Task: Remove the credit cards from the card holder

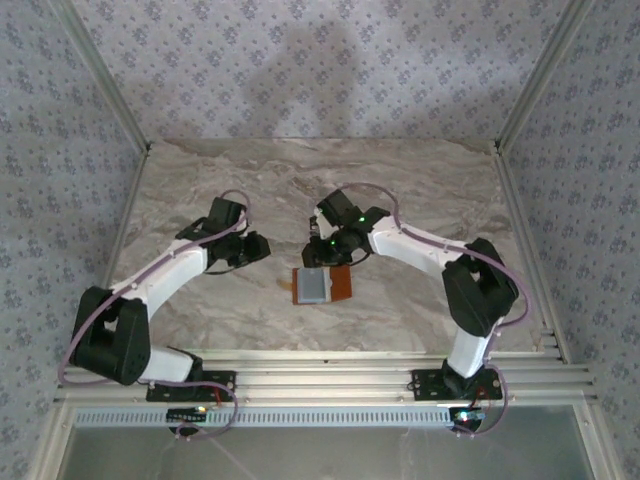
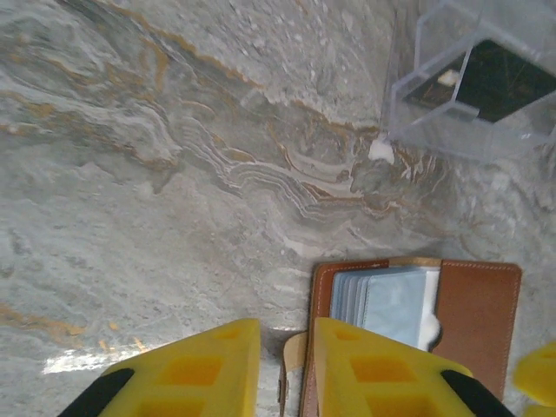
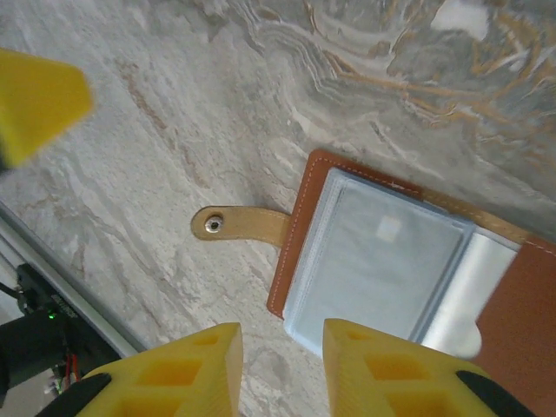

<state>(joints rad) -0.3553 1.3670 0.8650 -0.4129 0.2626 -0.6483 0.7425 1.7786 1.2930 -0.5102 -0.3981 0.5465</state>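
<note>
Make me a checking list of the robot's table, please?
Surface: marble table, flat, no spills seen.
Job's things: card holder lies open, sleeves up, strap unsnapped.
Clutter: small white speck on the table, unclear what.
Grippers: left gripper and right gripper slightly open, empty, near the holder.
Cables: purple cables run along both arms.
Surroundings: patterned walls, metal frame.
</note>
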